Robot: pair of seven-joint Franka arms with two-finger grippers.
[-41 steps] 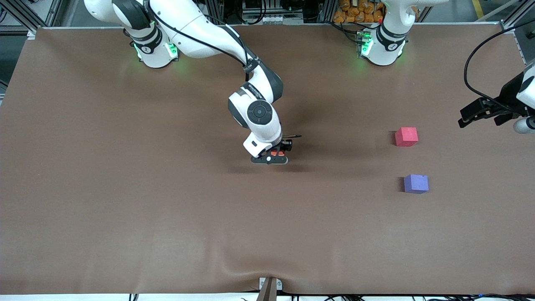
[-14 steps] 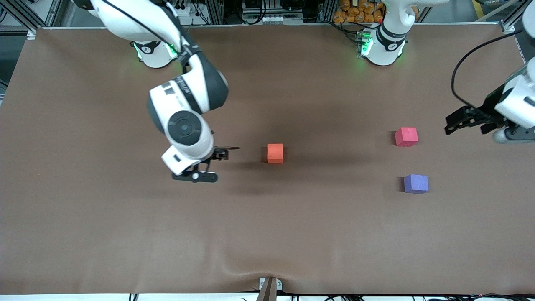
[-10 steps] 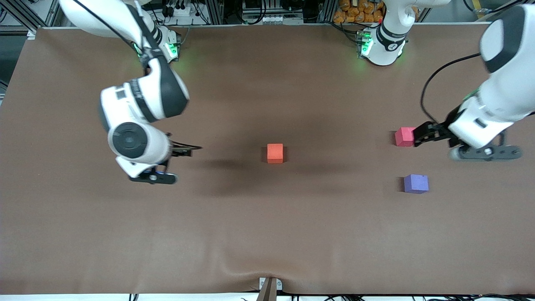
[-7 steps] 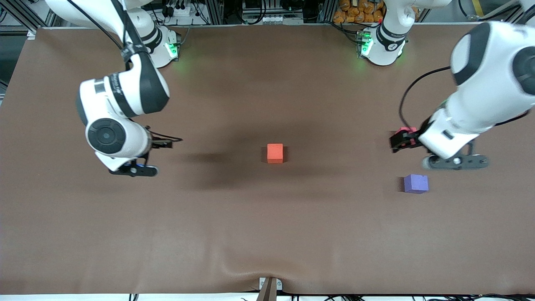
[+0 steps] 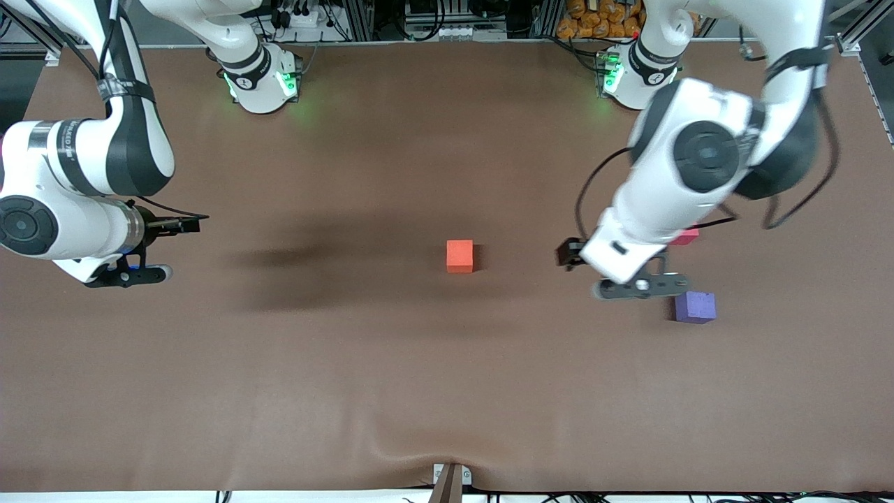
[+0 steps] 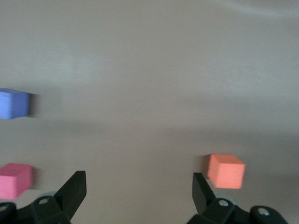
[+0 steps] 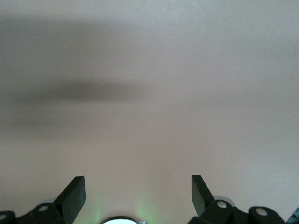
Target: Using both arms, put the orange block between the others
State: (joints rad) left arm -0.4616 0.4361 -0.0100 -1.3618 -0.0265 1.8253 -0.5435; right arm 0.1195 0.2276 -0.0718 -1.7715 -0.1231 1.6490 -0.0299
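From the front we see the orange block mid-desk, with the pinkish-red cube and purple-blue cube toward the left arm's end. Each wrist view shows its own pincer, the left pincer and the right pincer, spread apart and empty.

My high front camera looks down on the whole table. Each wrist camera looks down close at it.

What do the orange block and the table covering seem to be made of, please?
The orange block looks like foam: matte faces, no shine, soft edges. The table covering seems a brown matte sheet, perhaps cloth or paper; it ripples at the edge nearest the front camera.
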